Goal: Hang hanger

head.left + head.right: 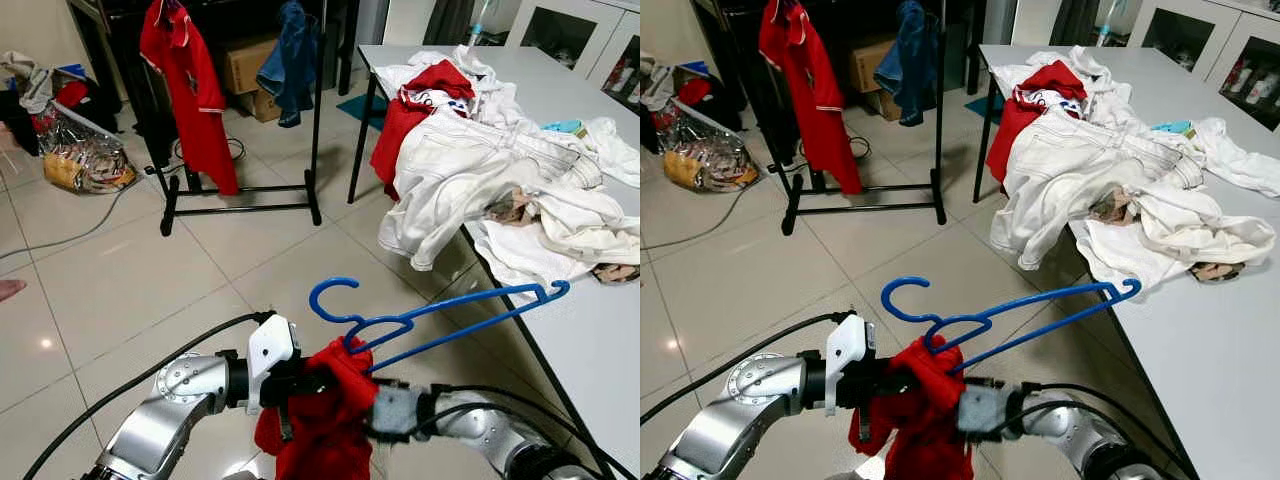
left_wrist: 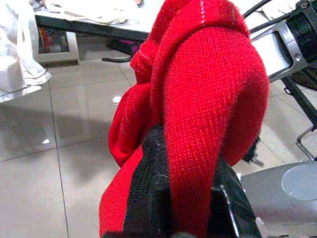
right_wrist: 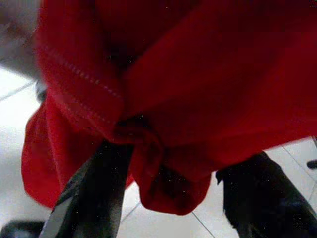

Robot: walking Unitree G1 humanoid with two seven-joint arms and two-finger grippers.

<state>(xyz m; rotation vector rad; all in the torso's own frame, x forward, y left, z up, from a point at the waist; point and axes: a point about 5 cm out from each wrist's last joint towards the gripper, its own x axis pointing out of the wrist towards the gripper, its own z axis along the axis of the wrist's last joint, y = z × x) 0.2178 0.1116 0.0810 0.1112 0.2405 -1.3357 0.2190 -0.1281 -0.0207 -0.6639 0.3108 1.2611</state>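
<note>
Bunched red knitted garment (image 1: 322,420) sits clamped between my left fingers (image 2: 148,198), while my right fingers (image 3: 94,188) stand apart around its folds, steadying it on the blue plastic hanger (image 1: 440,312) well short of the black clothes rack (image 1: 240,205).

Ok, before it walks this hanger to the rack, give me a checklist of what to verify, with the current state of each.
1. Left gripper shut on the red garment: ok, fabric is pinched between its fingers.
2. Right gripper grip: cannot tell, cloth bunches between spread fingers.
3. Blue hanger seated in the garment: not ok, one end is buried, the rest juts out bare.
4. Hook free and upward: ok.
5. Clothes rack in sight: ok, ahead, with a red shirt and a blue garment on it.
6. Floor path: cannot tell, a cable lies left of the rack.
</note>
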